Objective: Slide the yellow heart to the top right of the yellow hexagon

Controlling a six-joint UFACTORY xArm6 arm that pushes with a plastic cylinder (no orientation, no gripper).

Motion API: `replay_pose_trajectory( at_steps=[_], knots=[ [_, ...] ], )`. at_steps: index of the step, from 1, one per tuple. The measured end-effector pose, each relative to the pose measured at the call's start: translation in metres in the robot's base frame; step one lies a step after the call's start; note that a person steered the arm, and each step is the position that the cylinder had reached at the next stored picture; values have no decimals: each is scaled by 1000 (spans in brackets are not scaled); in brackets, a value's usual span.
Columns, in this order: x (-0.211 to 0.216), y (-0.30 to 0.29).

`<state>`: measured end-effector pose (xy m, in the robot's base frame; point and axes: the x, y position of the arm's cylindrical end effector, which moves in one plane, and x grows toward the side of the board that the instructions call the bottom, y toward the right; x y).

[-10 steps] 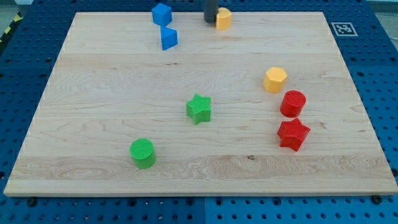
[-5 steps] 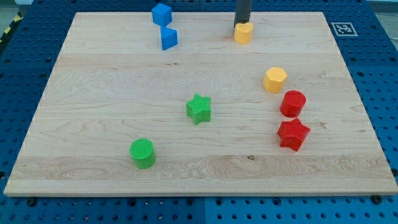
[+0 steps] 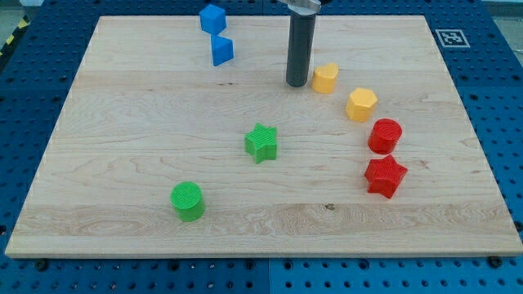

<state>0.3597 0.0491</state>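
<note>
The yellow heart (image 3: 325, 77) lies on the wooden board, up and to the left of the yellow hexagon (image 3: 361, 104), with a small gap between them. My tip (image 3: 297, 84) rests on the board just left of the yellow heart, close beside it or touching it. The dark rod rises from the tip to the view's top.
A red cylinder (image 3: 384, 135) and a red star (image 3: 385, 175) sit below the hexagon. A green star (image 3: 261, 143) is mid-board and a green cylinder (image 3: 188, 201) lower left. Two blue blocks (image 3: 212, 18) (image 3: 221, 51) lie at the top. The board's right edge (image 3: 474, 122) is near.
The yellow heart has slid from the board's top edge down and right, now close to the hexagon. My tip has followed it and now stands left of it.
</note>
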Motion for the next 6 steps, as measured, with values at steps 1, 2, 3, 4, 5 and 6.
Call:
replay_pose_trajectory(
  at_steps=[1, 2, 3, 4, 5, 6],
  knots=[
    [-3, 0],
    [-5, 18],
    [-5, 38],
    [-5, 60],
    [-5, 73],
    [0, 63]
  ],
)
